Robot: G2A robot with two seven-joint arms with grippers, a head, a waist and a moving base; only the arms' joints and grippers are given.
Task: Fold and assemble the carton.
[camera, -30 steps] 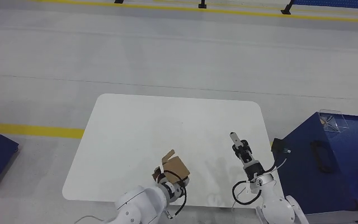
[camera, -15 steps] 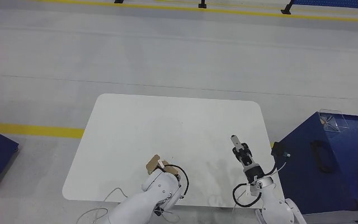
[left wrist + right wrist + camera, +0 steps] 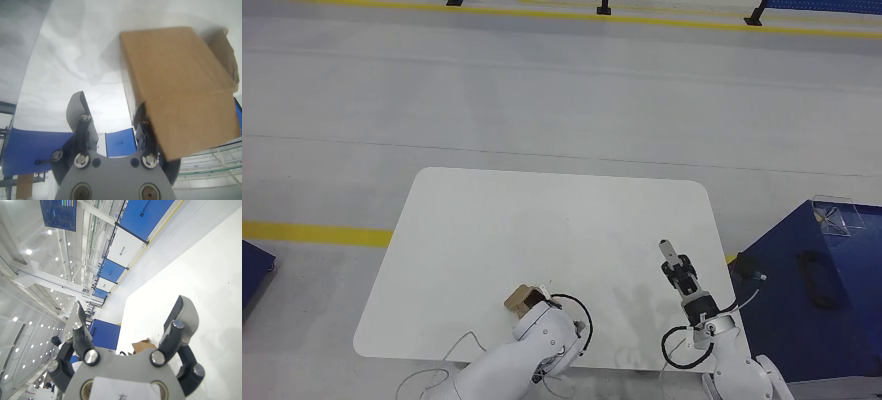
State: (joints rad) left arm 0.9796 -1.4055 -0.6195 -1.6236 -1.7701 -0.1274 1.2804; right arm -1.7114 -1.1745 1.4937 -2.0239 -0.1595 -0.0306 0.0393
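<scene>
The brown carton (image 3: pixel 521 297) lies near the front edge of the white table (image 3: pixel 562 220), left of centre, with my left arm's wrist over it. In the left wrist view the carton (image 3: pixel 175 85) covers one finger of my left gripper (image 3: pixel 111 102). The other finger (image 3: pixel 79 108) stands apart from it, with bare table showing in the gap, so the gripper is open. My right gripper (image 3: pixel 671 258) hovers open over the table's front right part with nothing between its fingers. From there the carton (image 3: pixel 143 344) shows far off behind the right gripper (image 3: pixel 130 306).
A blue cabinet (image 3: pixel 822 290) stands just past the table's right edge, close to the right arm. Another blue object (image 3: pixel 252 265) sits on the floor at the left. Grey floor with yellow lines surrounds the table.
My left arm has turned over the carton, which shifted left toward the table's front edge, with less of it in sight and its flaps hidden. The right gripper barely drifted.
</scene>
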